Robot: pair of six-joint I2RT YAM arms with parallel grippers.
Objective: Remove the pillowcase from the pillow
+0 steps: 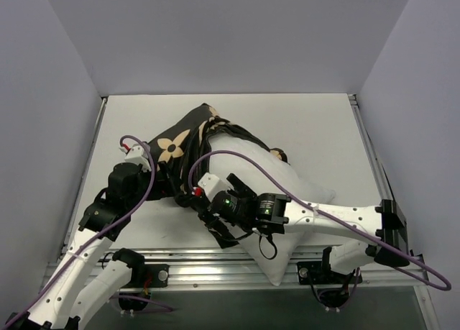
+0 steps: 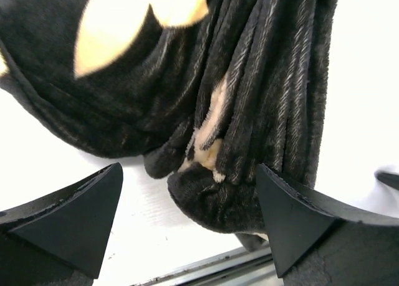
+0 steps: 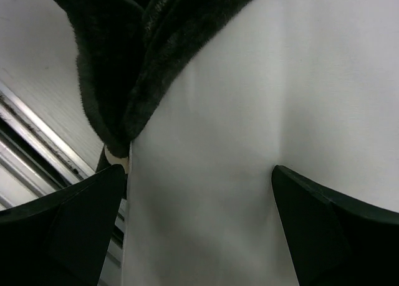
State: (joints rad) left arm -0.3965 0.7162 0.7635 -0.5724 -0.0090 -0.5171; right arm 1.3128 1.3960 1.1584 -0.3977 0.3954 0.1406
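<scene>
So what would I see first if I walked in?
A big black pillowcase with tan flowers, bunched, partly covering a plump white pillow that sticks out over the near edge of the table. The left gripper stands open at the black fabric, the right gripper open at the pillow.

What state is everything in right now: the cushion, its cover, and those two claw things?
Black velvety pillowcase with tan flower print: bunched up over one end of the pillow, not fully off.
Plain white plump pillow: mostly bare, near corner hanging over the table edge.
Left gripper: open, pillowcase folds between its fingers.
Right gripper: open, against bare pillow.
</scene>
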